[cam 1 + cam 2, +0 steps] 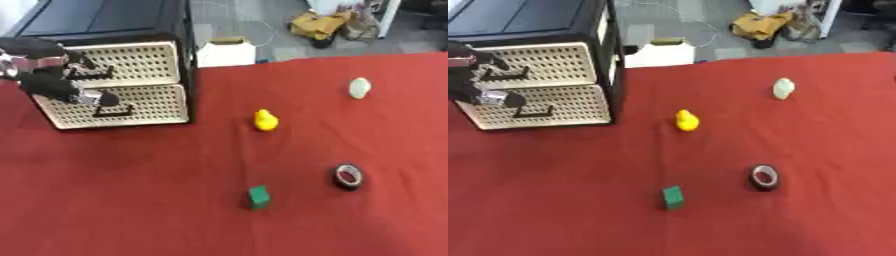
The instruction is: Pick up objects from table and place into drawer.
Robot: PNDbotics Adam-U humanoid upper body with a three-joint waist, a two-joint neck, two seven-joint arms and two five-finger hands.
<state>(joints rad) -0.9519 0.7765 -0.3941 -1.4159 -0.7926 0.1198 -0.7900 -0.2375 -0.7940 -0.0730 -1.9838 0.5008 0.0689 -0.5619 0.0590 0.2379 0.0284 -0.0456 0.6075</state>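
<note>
A black cabinet (pixel 179 30) with two cream perforated drawers stands on the red table at the far left. Both the upper drawer (pixel 140 62) and the lower drawer (pixel 153 105) look closed. My left hand (pixel 54 85) is up against the drawer fronts, covering their left part near the black handles. On the cloth lie a yellow duck (pixel 265 120), a pale greenish object (pixel 359 88), a dark roll of tape (pixel 348 176) and a green block (pixel 257 197). My right hand shows in neither view.
The red tablecloth (pixel 131 200) has open room in front and at the left. Beyond the far edge, a white box (pixel 226 51) and yellow bags (pixel 319 24) sit on the floor.
</note>
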